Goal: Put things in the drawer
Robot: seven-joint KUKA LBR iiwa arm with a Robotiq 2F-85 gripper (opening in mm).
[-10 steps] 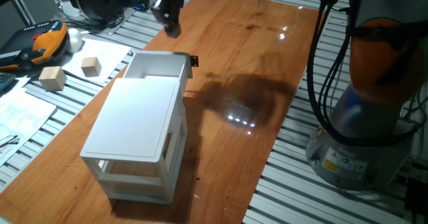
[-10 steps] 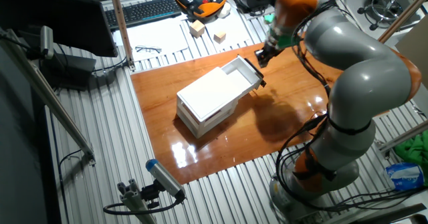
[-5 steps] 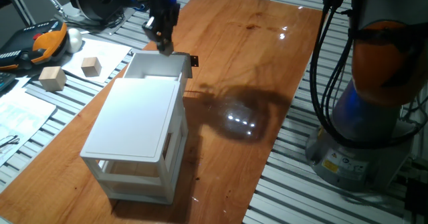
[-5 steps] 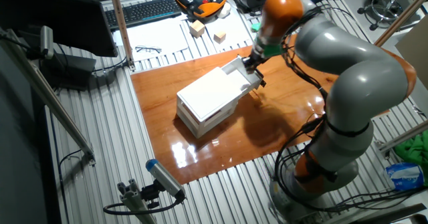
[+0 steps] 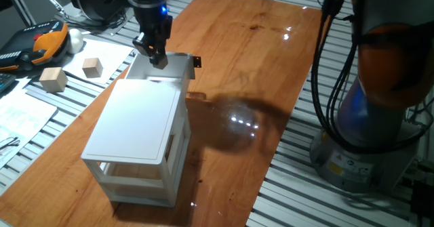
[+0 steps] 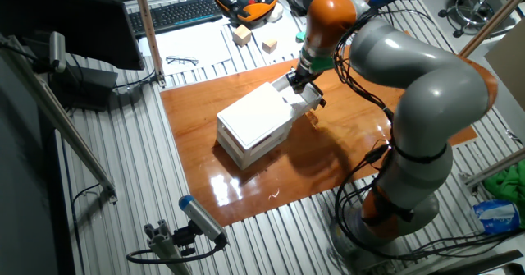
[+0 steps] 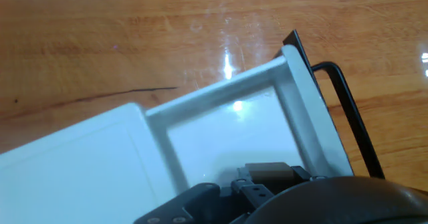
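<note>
My gripper hangs just above the open drawer, the pulled-out top tray of the white cabinet. In the other fixed view the gripper stands over the drawer. In the hand view the drawer's white floor lies right below, with its black knob bar at the right. The gripper looks shut on a small tan-brown piece, the tiny wooden cube, dark in shadow. I see nothing lying in the drawer.
Two larger pale wooden blocks lie on paper at the left, off the wooden board. A black-and-orange handset lies beyond them. My arm's base stands at the right.
The gripper has moved left and down from beyond the drawer's front to just above its open tray. The drawer and cabinet have not moved.
</note>
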